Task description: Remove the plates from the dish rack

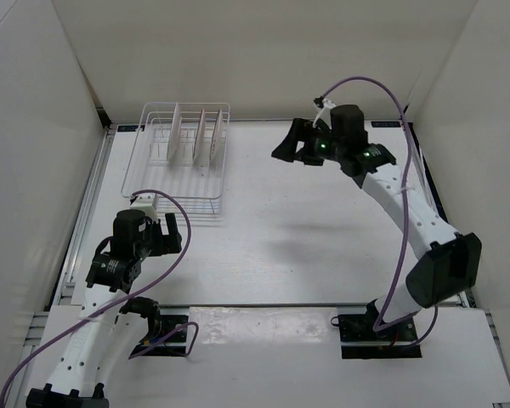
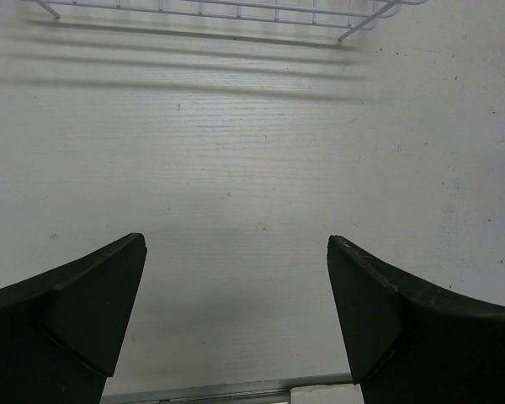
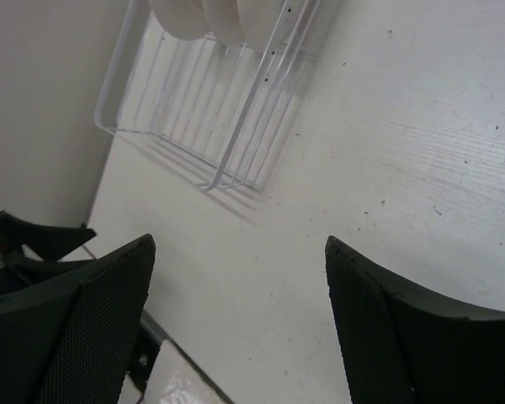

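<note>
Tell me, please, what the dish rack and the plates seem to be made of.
The dish rack looks like thin metal wire with a white coating: slim, evenly bent rods. The plates look like glazed ceramic, or perhaps melamine: pale, smooth, rigid discs standing on edge. The pictures cannot settle which.

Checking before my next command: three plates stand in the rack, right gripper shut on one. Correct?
No. The right gripper is open and empty, per the right wrist view. Three plates do stand in the dish rack.
</note>
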Action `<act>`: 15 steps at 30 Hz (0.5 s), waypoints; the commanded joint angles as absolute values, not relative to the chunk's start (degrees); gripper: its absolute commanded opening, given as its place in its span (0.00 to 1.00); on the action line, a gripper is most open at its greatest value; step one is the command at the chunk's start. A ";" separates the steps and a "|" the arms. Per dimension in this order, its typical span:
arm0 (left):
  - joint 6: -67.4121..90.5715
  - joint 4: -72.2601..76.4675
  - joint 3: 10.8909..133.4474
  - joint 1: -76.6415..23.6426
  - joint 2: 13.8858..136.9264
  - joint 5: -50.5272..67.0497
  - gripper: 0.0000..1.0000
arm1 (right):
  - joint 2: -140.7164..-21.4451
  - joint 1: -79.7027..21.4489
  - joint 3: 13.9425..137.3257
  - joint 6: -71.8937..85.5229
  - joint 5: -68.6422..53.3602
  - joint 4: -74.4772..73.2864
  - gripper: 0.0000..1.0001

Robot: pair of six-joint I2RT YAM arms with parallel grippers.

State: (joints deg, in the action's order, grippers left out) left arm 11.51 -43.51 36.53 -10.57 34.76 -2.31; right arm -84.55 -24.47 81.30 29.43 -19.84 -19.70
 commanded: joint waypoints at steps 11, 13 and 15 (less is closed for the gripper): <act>11.95 -44.38 37.79 -10.28 34.72 -1.06 0.99 | -108.27 -36.91 112.47 21.89 1.74 -32.17 0.83; 11.95 -44.38 37.97 -10.28 34.72 -0.62 0.99 | -113.45 -38.57 116.88 21.62 2.89 -30.69 0.82; 12.04 -45.00 38.14 -10.37 34.80 -0.62 0.99 | -115.30 -39.55 118.91 21.09 4.21 -26.73 0.82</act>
